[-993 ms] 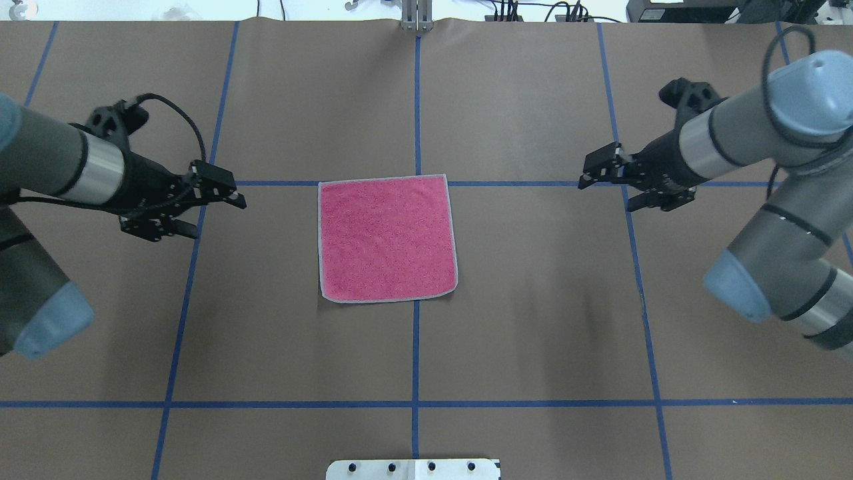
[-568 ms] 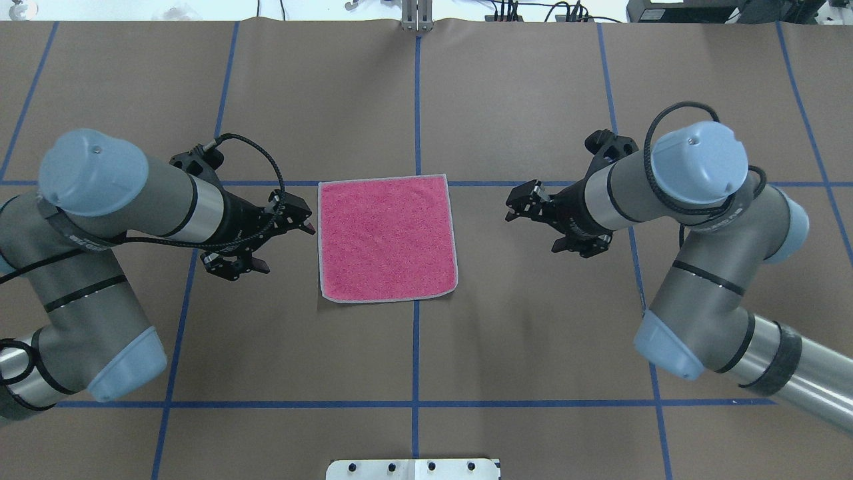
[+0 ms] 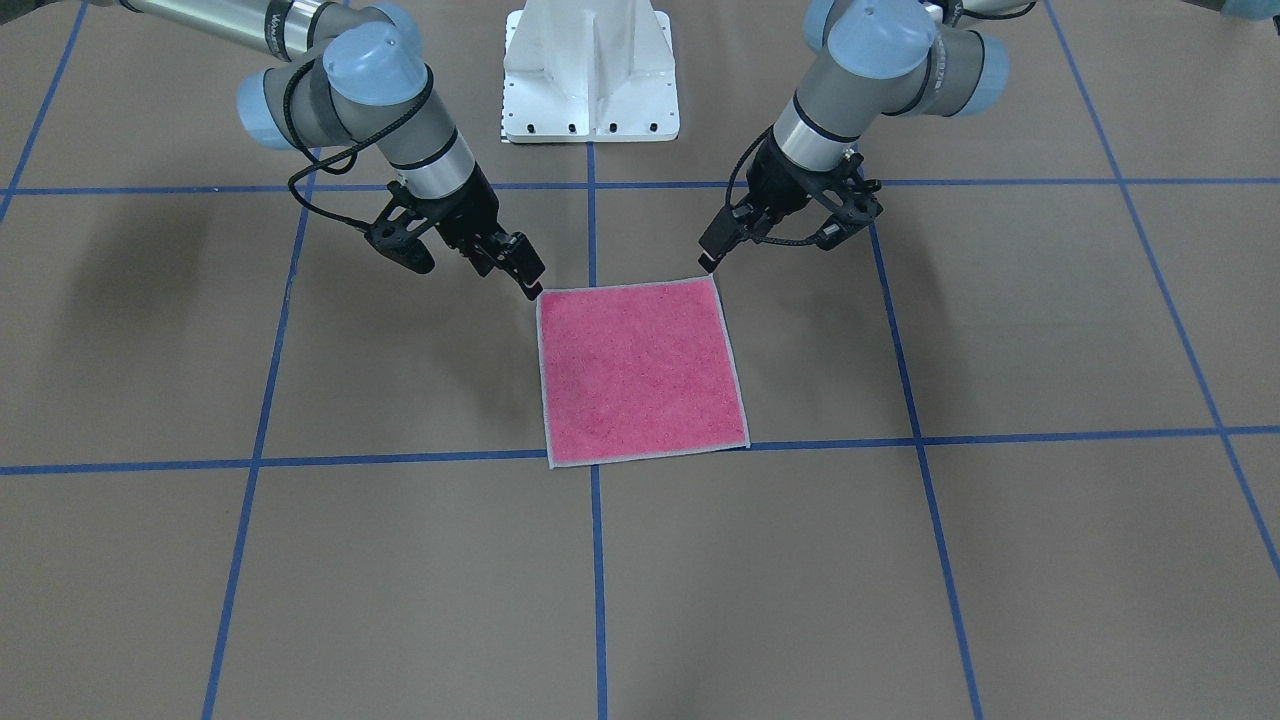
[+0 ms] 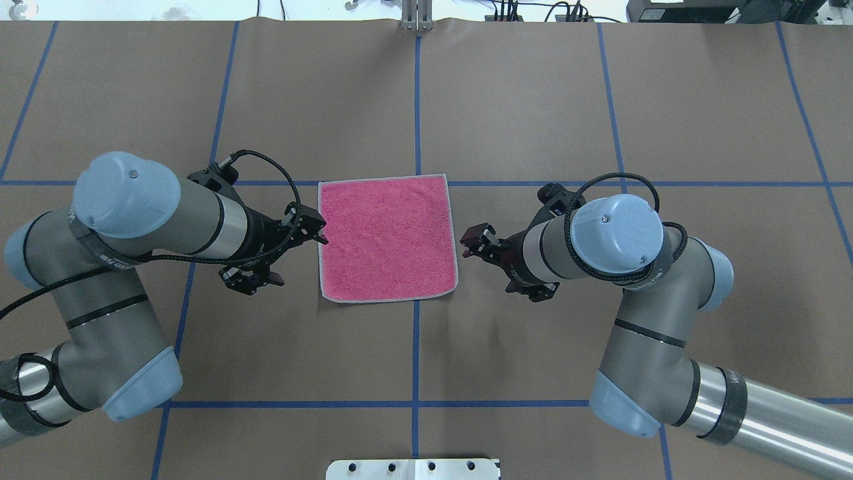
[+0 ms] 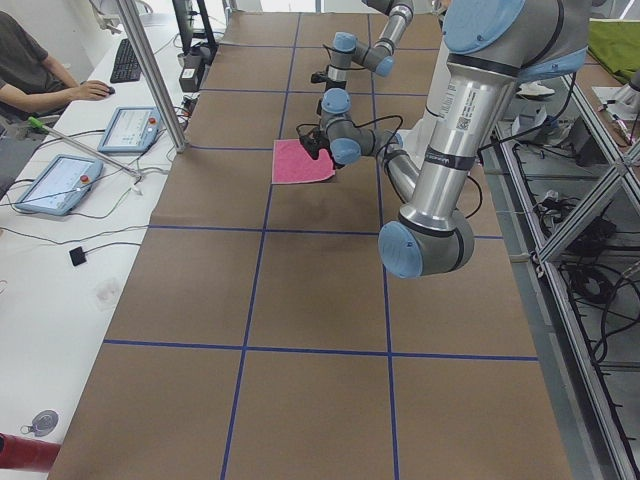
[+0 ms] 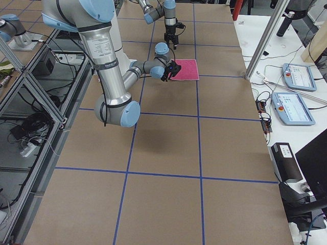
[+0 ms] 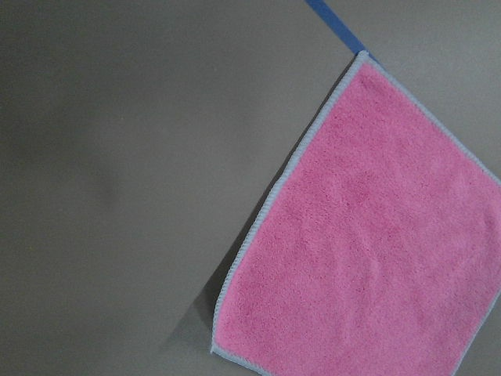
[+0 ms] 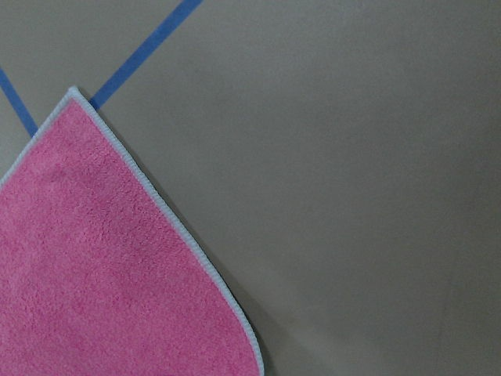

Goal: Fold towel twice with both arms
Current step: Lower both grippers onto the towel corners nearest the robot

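My left pincer (image 4: pixel 302 261) and right pincer (image 4: pixel 486 270) flank a flat pink towel (image 4: pixel 386 240) on the counter (image 4: pixel 533 100). Both gape open, empty.

The towel (image 4: pixel 387 239) lies flat mid-tabletop (image 4: pixel 533 100), with the left pincer (image 4: pixel 301 261) just beside its left edge and the right pincer (image 4: pixel 493 265) just beside its right.

A brown paper-covered table (image 4: pixel 533 100) stretches out before me, squared off by blue tape lines (image 4: pixel 414 353). Along one side runs a white bench (image 5: pixel 60 250) with two tablets (image 5: pixel 50 183), a keyboard (image 5: pixel 125 60) and a seated person (image 5: pixel 30 70). An aluminium post (image 5: pixel 152 70) rises at its edge; cables (image 6: pixel 25 127) lie tangled beneath the frame (image 6: pixel 30 85).
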Motion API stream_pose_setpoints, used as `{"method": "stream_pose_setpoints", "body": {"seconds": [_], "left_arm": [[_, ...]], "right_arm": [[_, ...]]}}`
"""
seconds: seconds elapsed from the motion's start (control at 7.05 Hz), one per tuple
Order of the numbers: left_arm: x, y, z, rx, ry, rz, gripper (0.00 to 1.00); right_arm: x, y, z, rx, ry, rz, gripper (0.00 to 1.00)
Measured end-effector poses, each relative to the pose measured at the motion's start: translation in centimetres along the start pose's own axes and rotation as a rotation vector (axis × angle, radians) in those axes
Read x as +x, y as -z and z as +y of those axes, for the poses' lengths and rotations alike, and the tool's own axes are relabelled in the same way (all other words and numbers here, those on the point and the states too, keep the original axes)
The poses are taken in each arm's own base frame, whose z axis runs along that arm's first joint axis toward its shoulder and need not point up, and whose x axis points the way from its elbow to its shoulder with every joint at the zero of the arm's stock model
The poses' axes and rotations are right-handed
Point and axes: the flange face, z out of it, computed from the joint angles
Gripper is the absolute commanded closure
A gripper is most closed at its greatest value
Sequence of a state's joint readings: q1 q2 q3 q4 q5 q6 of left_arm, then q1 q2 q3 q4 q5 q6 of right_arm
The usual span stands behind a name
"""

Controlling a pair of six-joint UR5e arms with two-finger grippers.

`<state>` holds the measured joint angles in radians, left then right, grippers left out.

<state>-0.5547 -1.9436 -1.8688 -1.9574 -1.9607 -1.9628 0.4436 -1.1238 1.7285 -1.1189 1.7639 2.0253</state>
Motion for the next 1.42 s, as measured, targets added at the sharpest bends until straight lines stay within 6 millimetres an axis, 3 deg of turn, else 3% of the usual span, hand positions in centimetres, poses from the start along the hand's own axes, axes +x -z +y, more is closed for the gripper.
{"method": "stream_pose_setpoints", "body": {"seconds": [0.28,0.57,0.85,0.99,1.42], "left_arm": [[0.1,-0.8,0.0,-0.001,0.003,-0.012,0.01],[0.0,-1.1,-0.1,0.0,0.005,-0.017,0.01],[-0.1,-1.6,-0.3,0.001,0.009,-0.026,0.01],[-0.2,-1.7,-0.4,0.003,0.01,-0.03,0.01],[0.0,-2.3,-0.6,0.006,0.014,-0.037,0.01]], "right_arm": [[-1.5,-1.9,0.6,0.01,-0.033,0.005,0.12],[-1.7,-2.8,1.5,0.005,-0.04,0.015,0.42],[-1.1,-3.4,1.9,0.006,-0.038,0.028,0.6],[-1.0,-3.5,2.0,0.005,-0.038,0.03,0.63],[-1.1,-2.8,2.0,-0.001,-0.035,0.022,0.62]]}}
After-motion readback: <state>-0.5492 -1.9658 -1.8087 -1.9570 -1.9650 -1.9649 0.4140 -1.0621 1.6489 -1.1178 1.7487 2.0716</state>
